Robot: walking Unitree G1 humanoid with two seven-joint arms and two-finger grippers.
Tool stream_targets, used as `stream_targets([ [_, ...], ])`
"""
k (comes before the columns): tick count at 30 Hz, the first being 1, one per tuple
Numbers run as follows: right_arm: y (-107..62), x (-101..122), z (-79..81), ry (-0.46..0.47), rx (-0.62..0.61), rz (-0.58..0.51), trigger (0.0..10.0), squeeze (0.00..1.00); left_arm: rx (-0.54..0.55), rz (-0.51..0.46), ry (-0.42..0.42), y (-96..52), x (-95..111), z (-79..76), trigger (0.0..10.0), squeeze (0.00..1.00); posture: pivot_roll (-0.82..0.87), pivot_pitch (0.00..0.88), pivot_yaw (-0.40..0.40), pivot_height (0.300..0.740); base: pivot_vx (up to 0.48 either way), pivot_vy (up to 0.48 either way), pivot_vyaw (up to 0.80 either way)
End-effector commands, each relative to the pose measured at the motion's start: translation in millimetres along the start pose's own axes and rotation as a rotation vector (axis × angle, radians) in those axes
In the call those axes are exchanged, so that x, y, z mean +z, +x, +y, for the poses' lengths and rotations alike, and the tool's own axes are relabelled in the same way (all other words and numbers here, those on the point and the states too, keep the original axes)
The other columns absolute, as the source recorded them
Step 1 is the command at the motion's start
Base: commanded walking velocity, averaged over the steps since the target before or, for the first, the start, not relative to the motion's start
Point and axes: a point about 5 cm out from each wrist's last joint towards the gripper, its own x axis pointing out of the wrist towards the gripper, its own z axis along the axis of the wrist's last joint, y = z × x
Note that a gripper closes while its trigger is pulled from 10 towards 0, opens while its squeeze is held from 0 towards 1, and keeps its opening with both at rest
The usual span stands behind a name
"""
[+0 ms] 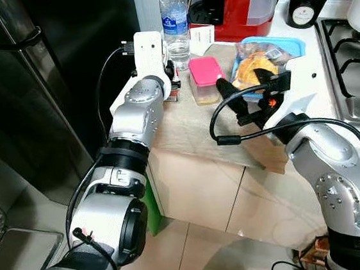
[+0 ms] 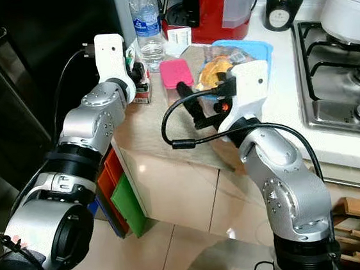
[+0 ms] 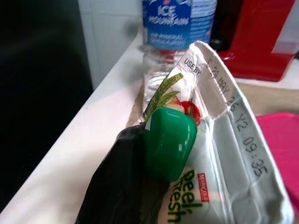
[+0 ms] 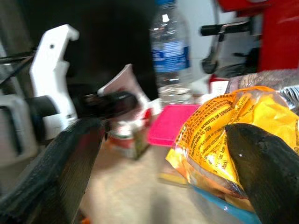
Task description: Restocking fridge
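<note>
Left eye view: the left tool [image 1: 173,78] reaches a juice carton [image 1: 174,87] on the desk [image 1: 186,131], beside the fridge [image 1: 27,93]; left wrist view: one finger [image 3: 117,186] presses the carton's green cap [image 3: 169,142], so it seems clamped, pickup underway; right wrist view: the right tool [image 4: 159,163] gapes apart beside a yellow bag [image 4: 219,140]; next, lift towards the fridge.
</note>
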Motion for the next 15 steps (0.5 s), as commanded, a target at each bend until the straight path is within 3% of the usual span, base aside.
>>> stream_targets([
  [1, 3.4, -7, 6.0, 0.024, 0.045, 0.051, 10.0, 0.00, -0.037, -0.061, -0.005, -1.1, 14, -4.8, 0.0, 0.00, -0.18, 0.032, 0.058, 0.740, 0.000, 0.000, 0.00],
  [7, 2.3, -7, 5.1, 0.032, 0.045, 0.064, 10.0, 0.00, -0.067, -0.168, 0.026, -8.4, 32, -3.8, 0.0, 0.00, -0.17, 0.034, 0.050, 0.740, 0.000, 0.000, 0.00],
  [11, 2.7, -7, 1.8, 0.006, 0.018, 0.058, 10.0, 0.00, -0.067, -0.181, 0.033, -9.6, 33, -2.8, 0.0, 0.00, -0.16, 0.033, 0.044, 0.740, 0.000, 0.000, 0.00],
  [15, 4.9, 8, -13.6, -0.158, -0.114, -0.040, 10.0, 0.00, -0.075, -0.192, 0.030, -10.7, 34, -3.4, 0.0, 0.00, -0.16, 0.033, 0.044, 0.740, 0.000, 0.000, 0.00],
])
